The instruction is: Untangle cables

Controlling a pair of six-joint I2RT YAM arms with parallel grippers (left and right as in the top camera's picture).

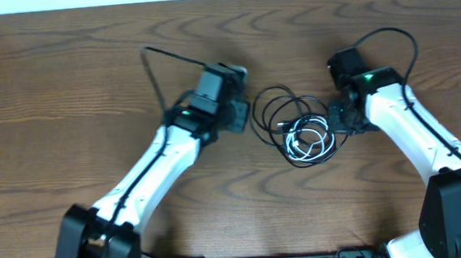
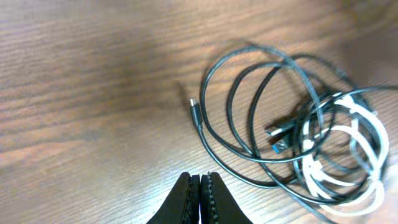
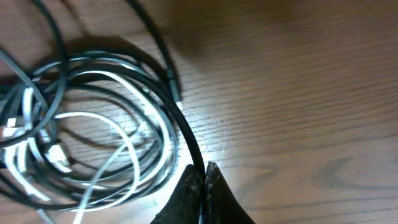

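While the tangled cables (image 1: 300,128) lie heaped on the tabletop (image 1: 65,84) between both arms, the left fingers (image 2: 185,200) are pressed shut on nothing, just short of the outer loop. The right fingers (image 3: 219,194) are closed, and a black cable (image 3: 181,127) seems pinched at their tips, though shadow hides the contact. That strand is best drawn outward slowly and low, so the white cable (image 3: 93,116) is not dragged along.

The counter (image 1: 65,92) is showing smooth, grained wood with a soft sheen, while the cables (image 1: 300,132) are looking like glossy plastic.
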